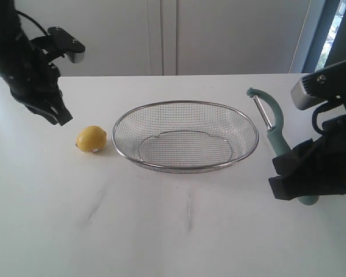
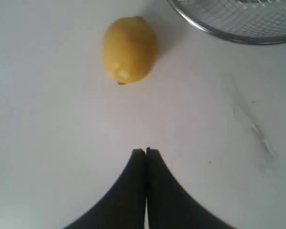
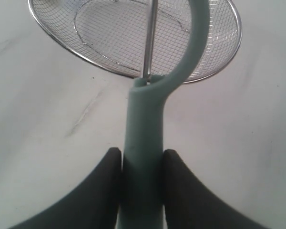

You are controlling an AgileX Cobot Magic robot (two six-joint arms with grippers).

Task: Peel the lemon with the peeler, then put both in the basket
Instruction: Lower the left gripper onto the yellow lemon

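The yellow lemon (image 1: pixel 91 139) lies on the white table just left of the wire-mesh basket (image 1: pixel 122 118), its pale sticker low on the near side. It also shows in the left wrist view as the lemon (image 2: pixel 129 49), beside the basket rim (image 2: pixel 238 37). My left gripper (image 1: pixel 60 117) hovers above and left of the lemon, fingers pressed together and empty (image 2: pixel 146 151). My right gripper (image 1: pixel 294 179) is shut on the teal peeler (image 1: pixel 275 131) by its handle (image 3: pixel 142 143), head and blade pointing toward the basket (image 3: pixel 214 57).
The white table (image 1: pixel 179 231) spreads in front of the basket, with faint grey scuffs. A white wall and cabinet panels stand behind the table's far edge. The right arm's camera housing (image 1: pixel 326 86) sits above the peeler.
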